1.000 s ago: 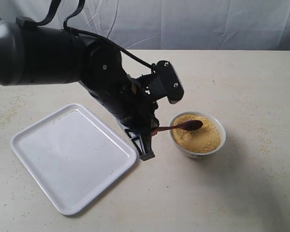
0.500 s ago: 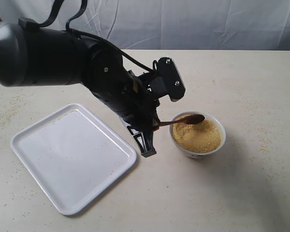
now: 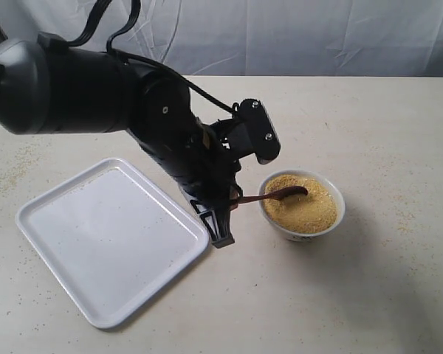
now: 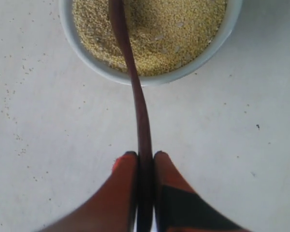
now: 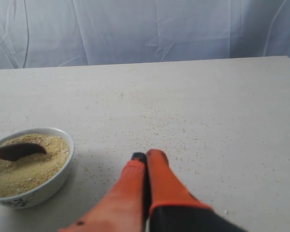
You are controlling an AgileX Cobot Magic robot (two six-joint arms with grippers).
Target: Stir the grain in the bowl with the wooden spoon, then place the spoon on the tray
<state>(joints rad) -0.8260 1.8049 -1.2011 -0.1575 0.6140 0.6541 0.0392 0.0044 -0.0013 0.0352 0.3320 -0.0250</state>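
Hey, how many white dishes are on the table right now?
2. The tray lies on the left of the exterior view; the bowl sits to its right, holding grain and the wooden spoon's head. The left arm hides some table, so more are possible.

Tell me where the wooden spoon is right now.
Right of centre in the exterior view, the wooden spoon has its head on the grain in the bowl, handle held by the left gripper.
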